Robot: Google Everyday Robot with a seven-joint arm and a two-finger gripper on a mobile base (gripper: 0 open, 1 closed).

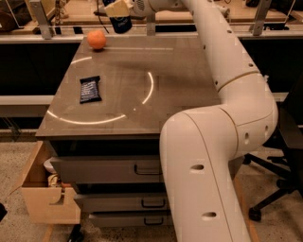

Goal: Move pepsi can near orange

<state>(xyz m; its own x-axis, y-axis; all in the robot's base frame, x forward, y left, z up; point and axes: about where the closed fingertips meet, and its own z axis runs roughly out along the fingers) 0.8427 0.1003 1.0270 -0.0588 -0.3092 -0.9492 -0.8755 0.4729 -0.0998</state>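
Note:
The orange point(96, 39) sits on the far left corner of the grey table top point(175, 90). My gripper point(118, 10) is at the far edge of the table, just right of the orange and above the surface. It is shut on the dark blue pepsi can point(120, 22), which hangs below the fingers, held clear of the table. The can is roughly a can's width from the orange. My white arm crosses the right side of the view.
A flat dark blue snack bar wrapper point(89, 89) lies on the left part of the table. Drawers point(106, 169) are under the table. A cardboard box point(45, 189) stands on the floor at the lower left. A shelf rail runs behind the table.

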